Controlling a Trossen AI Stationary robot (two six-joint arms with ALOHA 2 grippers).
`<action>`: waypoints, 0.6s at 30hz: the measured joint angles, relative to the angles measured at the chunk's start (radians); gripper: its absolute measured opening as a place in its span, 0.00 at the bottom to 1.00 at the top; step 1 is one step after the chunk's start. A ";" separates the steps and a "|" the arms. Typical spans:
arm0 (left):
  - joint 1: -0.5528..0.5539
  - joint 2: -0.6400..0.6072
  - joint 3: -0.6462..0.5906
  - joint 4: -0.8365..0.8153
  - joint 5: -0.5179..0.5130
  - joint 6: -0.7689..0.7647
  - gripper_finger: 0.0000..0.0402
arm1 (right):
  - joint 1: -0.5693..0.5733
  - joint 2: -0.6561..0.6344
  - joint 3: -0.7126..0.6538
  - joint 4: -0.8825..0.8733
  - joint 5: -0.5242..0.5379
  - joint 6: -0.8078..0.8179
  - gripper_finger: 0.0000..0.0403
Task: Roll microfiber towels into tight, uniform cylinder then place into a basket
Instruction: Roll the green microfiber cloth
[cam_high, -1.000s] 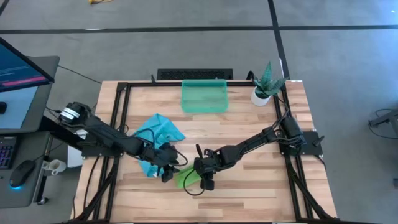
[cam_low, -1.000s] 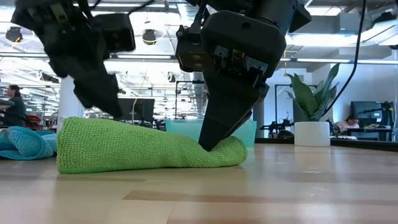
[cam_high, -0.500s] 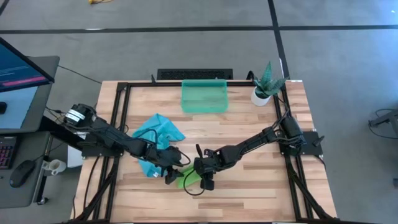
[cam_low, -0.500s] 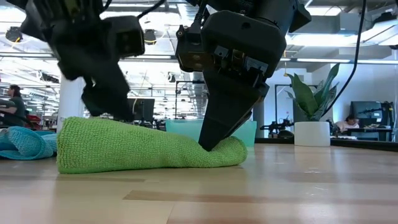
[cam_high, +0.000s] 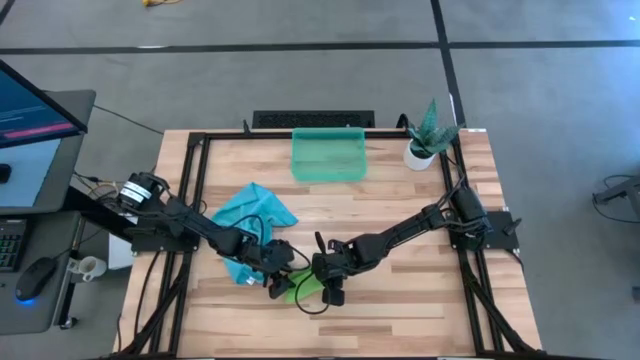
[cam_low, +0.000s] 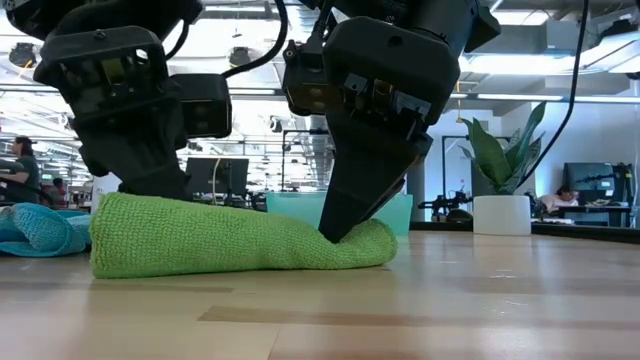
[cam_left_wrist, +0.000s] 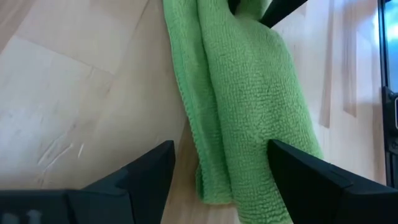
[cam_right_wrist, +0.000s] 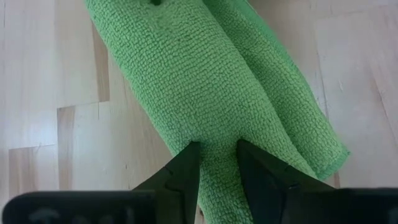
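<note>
The rolled lime green towel (cam_high: 300, 288) is being pinched by the right gripper (cam_right_wrist: 217, 163); the left gripper (cam_left_wrist: 219, 163) is being held spread over its other end.

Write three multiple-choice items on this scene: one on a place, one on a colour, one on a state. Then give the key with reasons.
1. Where is the basket?
A. at the table's far edge, beside the plant
B. under the left arm
C. on the floor

2. What colour is the towel that the right gripper pinches?
A. blue
B. green
C. white

3. How does the left gripper stand?
A. shut on the blue towel
B. shut on the basket
C. open, astride the green towel's end

Key:
1 A: the high view shows the basket at the far edge, with the plant at the corner next to it.
2 B: the right wrist view shows both fingers closed into green cloth.
3 C: the left wrist view shows the fingers spread wide, with the roll's end between them.
</note>
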 joint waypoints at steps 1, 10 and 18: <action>0.000 0.000 0.000 -0.001 0.000 -0.001 0.64 | 0.000 0.000 0.000 0.000 0.009 0.000 0.33; 0.000 0.003 -0.002 -0.001 -0.027 -0.048 0.41 | -0.007 0.000 0.000 0.003 0.052 0.043 0.33; -0.001 0.008 -0.005 0.061 0.008 0.010 0.04 | -0.008 0.002 -0.001 0.029 0.054 0.066 0.33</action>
